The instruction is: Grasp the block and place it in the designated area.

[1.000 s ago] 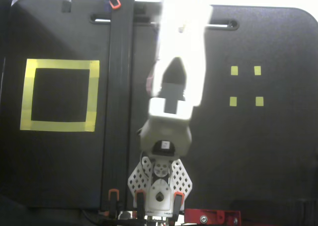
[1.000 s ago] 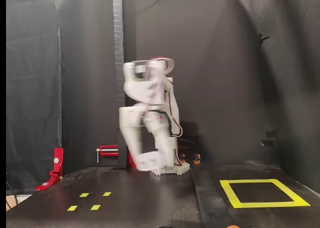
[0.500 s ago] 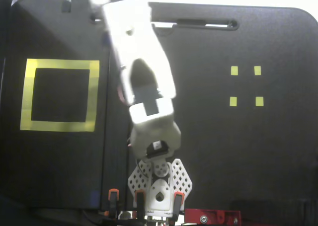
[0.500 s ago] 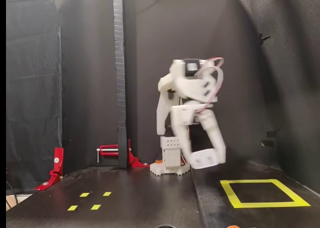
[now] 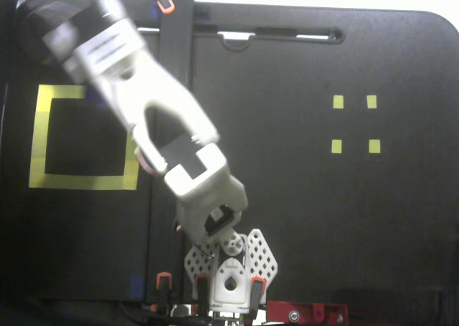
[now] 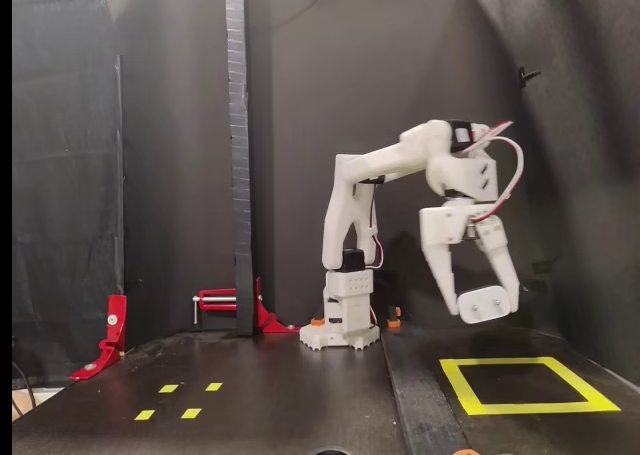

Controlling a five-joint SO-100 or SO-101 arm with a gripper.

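in the top-down fixed view the block cannot be made out, so its long axis and the way its prongs point cannot be told. the white arm [image 5: 154, 118] reaches from its base [image 5: 229, 272] at the bottom centre up and to the left, its far end blurred and lying over the top right corner of the yellow tape square [image 5: 50, 179]. the gripper itself is lost in that blur, and whether it is clenched or released cannot be told here. a dark vertical bar [image 5: 176, 46] runs up the black table [image 5: 323, 233] just right of the square, and the arm crosses it. four small yellow tape marks [image 5: 355, 124] sit well apart on the right. a red clamp [image 5: 305, 314] shows at the bottom edge.

in the side fixed view the arm [image 6: 385, 165] stands up from its base [image 6: 342, 330], bends forward at the elbow and hangs the gripper [image 6: 478, 300] downward, above the table near the far left side of the tape square [image 6: 470, 395]. its two fingers spread apart towards the tips, with the white block held between them. a dark post [image 6: 238, 155] stands left of the base, with red clamps [image 6: 108, 335] at the left. the small tape marks [image 6: 180, 400] lie front left.
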